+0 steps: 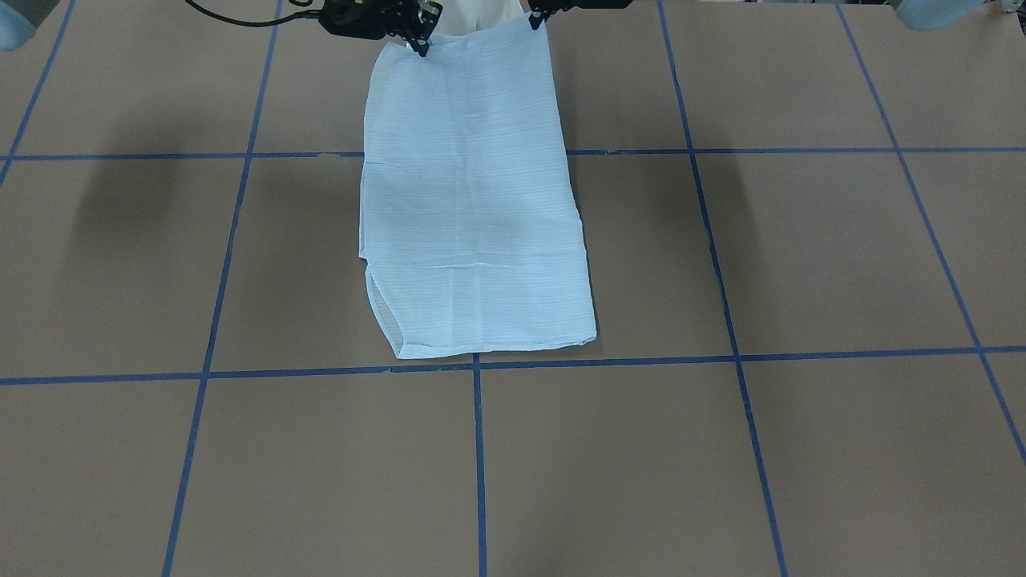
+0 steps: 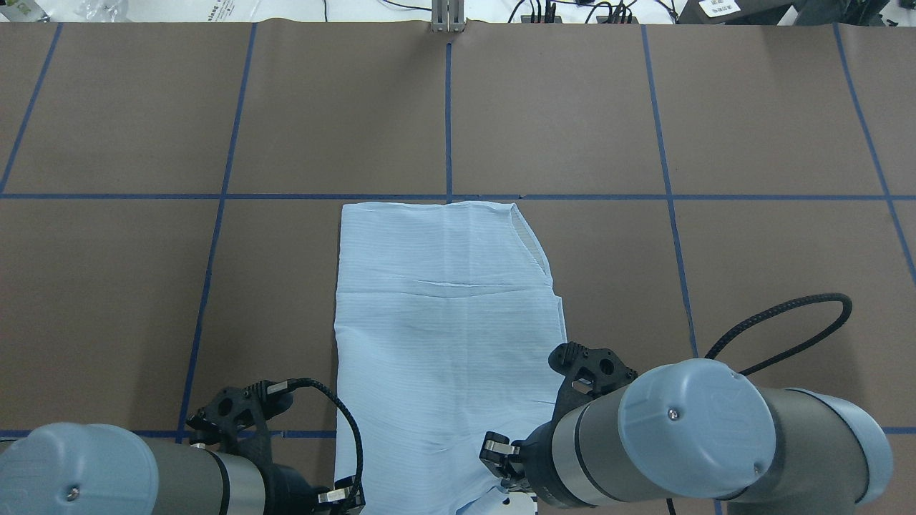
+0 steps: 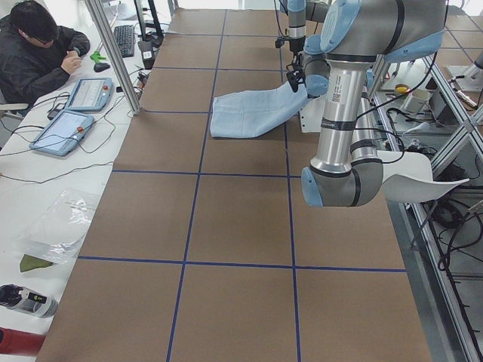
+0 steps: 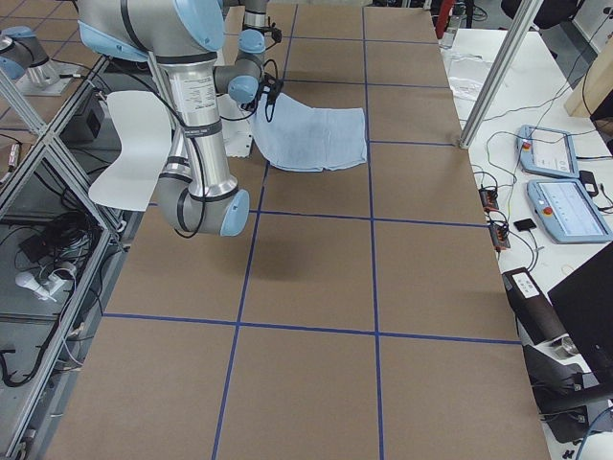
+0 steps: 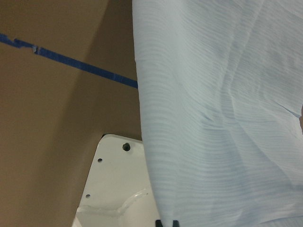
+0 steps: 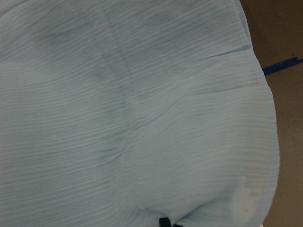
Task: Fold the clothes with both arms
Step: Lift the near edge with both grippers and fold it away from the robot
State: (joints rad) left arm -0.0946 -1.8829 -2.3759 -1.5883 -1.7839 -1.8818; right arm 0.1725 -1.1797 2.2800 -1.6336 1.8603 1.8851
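The pale light-blue shirt (image 1: 473, 200) lies folded into a long strip on the brown table, its far end flat near a blue tape line. It also shows in the overhead view (image 2: 444, 322). Its edge nearest the robot is lifted off the table. My left gripper (image 1: 535, 19) is shut on one corner of that edge, and my right gripper (image 1: 420, 46) is shut on the other. In the overhead view the left gripper (image 2: 347, 495) and right gripper (image 2: 501, 461) sit at the strip's two near corners. Fabric fills most of the right wrist view and about half of the left.
The white pedestal base (image 5: 118, 189) stands just under the lifted edge. Blue tape lines (image 2: 449, 107) grid the brown table. An operator (image 3: 38, 53) sits at a side bench with tablets (image 3: 68, 128). Cables and gear line the table's far edge (image 2: 558, 11).
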